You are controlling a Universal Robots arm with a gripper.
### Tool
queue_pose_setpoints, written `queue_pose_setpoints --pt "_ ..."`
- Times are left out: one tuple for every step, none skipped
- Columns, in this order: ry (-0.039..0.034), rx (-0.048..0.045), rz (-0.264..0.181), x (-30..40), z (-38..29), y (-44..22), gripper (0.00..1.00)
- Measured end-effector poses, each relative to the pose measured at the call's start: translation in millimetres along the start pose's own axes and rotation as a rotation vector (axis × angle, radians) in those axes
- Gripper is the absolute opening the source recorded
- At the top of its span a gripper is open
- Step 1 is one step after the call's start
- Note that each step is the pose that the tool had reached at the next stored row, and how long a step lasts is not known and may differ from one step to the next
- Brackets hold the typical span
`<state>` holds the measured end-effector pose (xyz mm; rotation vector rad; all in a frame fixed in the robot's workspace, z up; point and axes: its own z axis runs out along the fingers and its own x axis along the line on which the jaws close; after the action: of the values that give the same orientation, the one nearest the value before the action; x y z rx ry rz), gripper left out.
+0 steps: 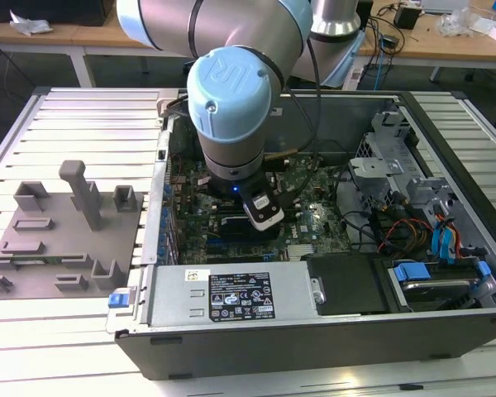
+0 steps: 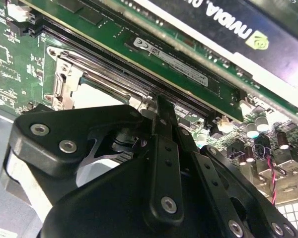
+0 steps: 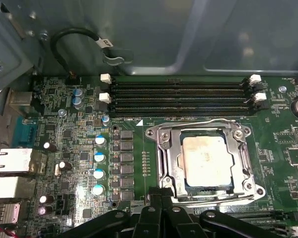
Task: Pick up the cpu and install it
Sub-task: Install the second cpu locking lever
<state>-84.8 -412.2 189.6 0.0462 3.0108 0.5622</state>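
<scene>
My claw (image 3: 161, 210) hung low inside the open computer case (image 1: 314, 331), its black fingers (image 2: 164, 148) pressed together with nothing between them, tips just beside the near edge of the socket frame (image 3: 161, 153). The cpu (image 3: 207, 161) lay flat within that metal frame on the green motherboard (image 3: 79, 148), its pale square top showing, apart from my fingertips. Beyond the socket ran the long black memory slots (image 3: 179, 94). Further off, outside the case toward the exterior view's left, the grey fixture plate (image 1: 66, 240) sat on the slatted table (image 1: 91, 124).
</scene>
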Motion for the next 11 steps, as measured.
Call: queue_pose_setpoints --pt "-0.0002 0.001 0.0 0.0 0.1 0.0 0.11" --pt "-0.0002 0.0028 0.0 0.0 0.1 0.0 0.11" --pt "-0.0002 0.0048 0.0 0.0 0.0 0.0 0.11" --pt "-0.0002 0.0085 0.0 0.0 0.0 0.1 0.11" --pt "-0.0004 0.0116 -0.001 0.0 0.1 0.2 0.11" --pt "-0.0006 0.0163 -0.001 0.0 0.2 0.3 0.11" --pt "-0.0006 0.019 -0.001 0.0 0.3 0.4 0.11" --pt "-0.0005 0.0214 -0.001 0.0 0.2 0.6 0.11" --pt "-0.0005 0.022 -0.001 0.0 0.3 0.7 0.11" --pt "-0.0006 0.0237 -0.002 0.0 -0.3 1.0 0.11" --pt "-0.0007 0.0245 -0.002 -0.1 -0.9 1.3 0.11"
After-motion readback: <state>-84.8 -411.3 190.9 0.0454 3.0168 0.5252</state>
